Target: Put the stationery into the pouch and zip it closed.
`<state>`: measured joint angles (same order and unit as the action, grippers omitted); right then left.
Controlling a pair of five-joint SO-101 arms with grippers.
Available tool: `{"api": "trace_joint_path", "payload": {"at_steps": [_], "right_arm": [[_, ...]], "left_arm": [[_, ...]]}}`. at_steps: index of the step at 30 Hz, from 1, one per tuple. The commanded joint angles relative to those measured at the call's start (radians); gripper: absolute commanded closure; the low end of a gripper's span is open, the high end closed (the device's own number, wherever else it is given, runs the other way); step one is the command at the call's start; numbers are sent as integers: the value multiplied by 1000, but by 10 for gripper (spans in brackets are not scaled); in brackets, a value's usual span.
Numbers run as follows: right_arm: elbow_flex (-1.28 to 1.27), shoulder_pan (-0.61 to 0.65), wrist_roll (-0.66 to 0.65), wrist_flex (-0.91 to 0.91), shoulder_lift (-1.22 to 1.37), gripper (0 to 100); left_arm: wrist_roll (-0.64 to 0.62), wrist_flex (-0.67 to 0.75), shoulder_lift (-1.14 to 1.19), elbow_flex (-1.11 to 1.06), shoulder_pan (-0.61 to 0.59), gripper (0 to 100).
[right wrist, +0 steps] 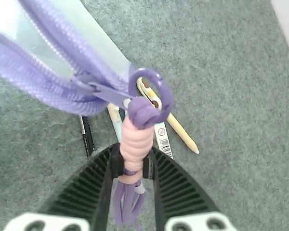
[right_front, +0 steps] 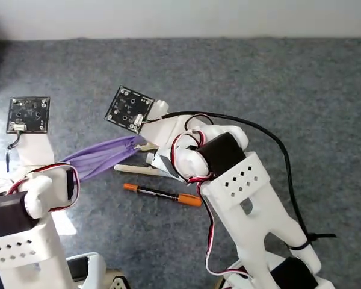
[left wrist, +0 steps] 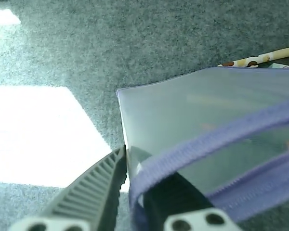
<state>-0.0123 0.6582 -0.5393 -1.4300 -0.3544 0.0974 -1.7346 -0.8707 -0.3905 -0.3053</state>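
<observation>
- While an orange-capped pen (right_front: 162, 194) is seen lying loose near the middle of the grey surface (right_front: 301, 90), closest of all to the near edge, the filling step is judged not yet done.
- Just beyond it a cream pencil (right_front: 141, 170) is seen, also outside the pouch (right_front: 102, 155), one end hidden under the right arm.
- Beyond these the purple pouch is held between the two arms. The end toward the left edge is pinched by the left gripper (left wrist: 130, 159), whose fingers (left wrist: 94, 192) are closed tight on the clear wall.
- At the other end the tasselled zip pull (right wrist: 135, 130) is clamped by the right gripper (right wrist: 132, 150), its fingers shut to the tassel's width.
- The step in hand is judged to be work on the zip. How far it is open cannot be told.
- Next, the mouth would have to be opened wide, the pull let go, and the pen picked up and fed in lengthwise.
</observation>
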Motion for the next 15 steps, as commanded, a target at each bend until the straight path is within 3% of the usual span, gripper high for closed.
{"api": "trace_joint_path", "payload": {"at_steps": [1, 5, 10, 15], "right_arm": [[51, 7, 8, -39, -8, 912], [101, -16, 8, -209, -54, 783], [196, -77, 6, -346, -120, 776], [207, -116, 6, -366, -199, 776]], "left_arm": [[-11, -17, -23, 19, -8, 989], [-11, -17, -23, 18, -8, 989], [-11, -17, -21, 16, -8, 989], [-31, -17, -21, 16, -8, 989]]}}
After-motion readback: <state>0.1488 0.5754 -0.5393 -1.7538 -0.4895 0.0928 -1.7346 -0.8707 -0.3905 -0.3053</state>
